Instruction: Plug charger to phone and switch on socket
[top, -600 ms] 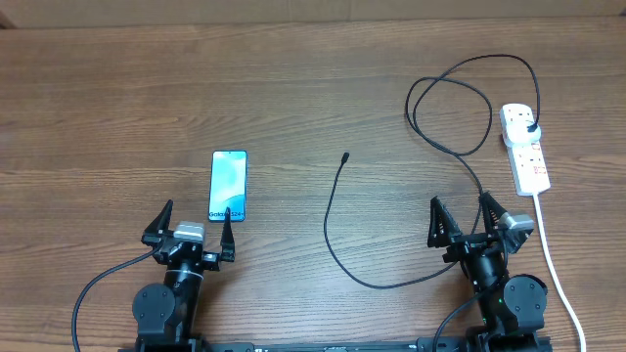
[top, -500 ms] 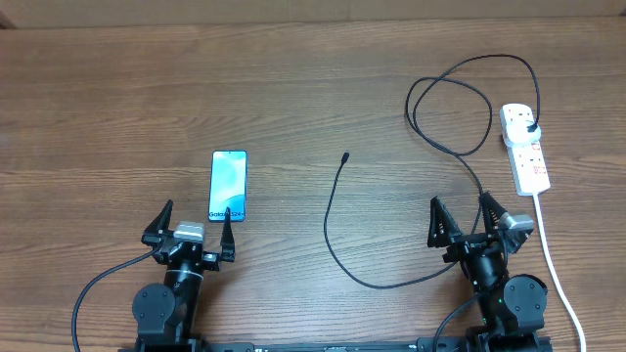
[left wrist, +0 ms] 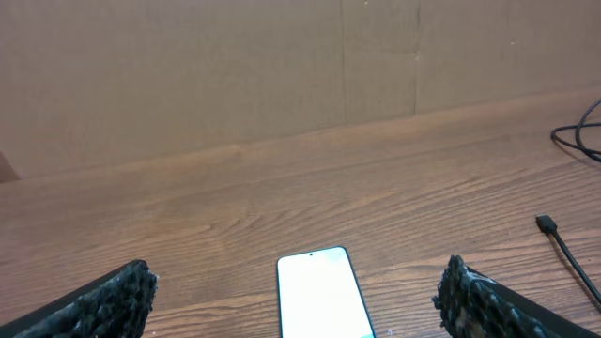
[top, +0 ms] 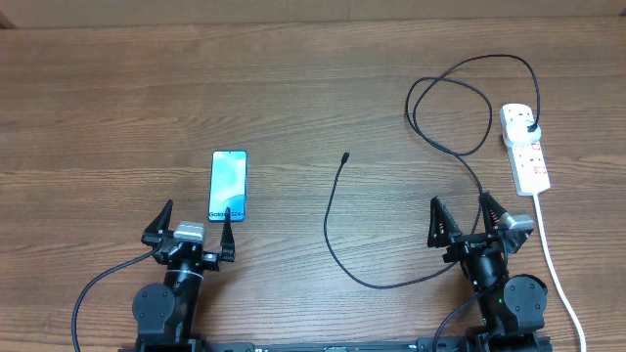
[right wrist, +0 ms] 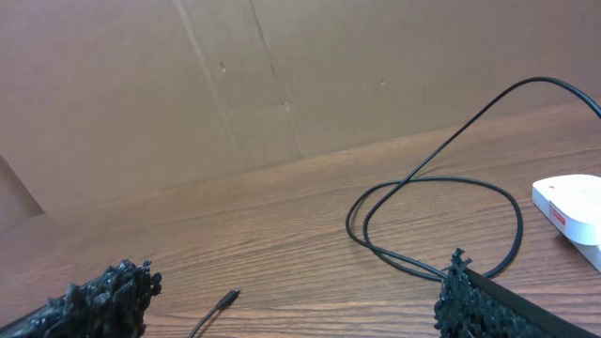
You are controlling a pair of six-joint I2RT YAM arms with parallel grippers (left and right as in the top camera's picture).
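Observation:
The phone (top: 228,186) lies flat on the wooden table, screen up, just ahead of my left gripper (top: 192,226), which is open and empty. In the left wrist view the phone (left wrist: 322,302) sits between the two fingertips' line of sight. The charger, a thin black cable (top: 333,230), runs from its connector tip (top: 346,156) in a loop to a black plug (top: 529,128) seated in the white socket strip (top: 525,148) at the far right. My right gripper (top: 469,221) is open and empty, near the cable. The tip also shows in the right wrist view (right wrist: 228,298).
The socket's white cord (top: 556,264) runs down the right edge towards the front. The cable's loops (top: 450,108) lie left of the strip. A brown cardboard wall (left wrist: 282,66) stands at the table's far edge.

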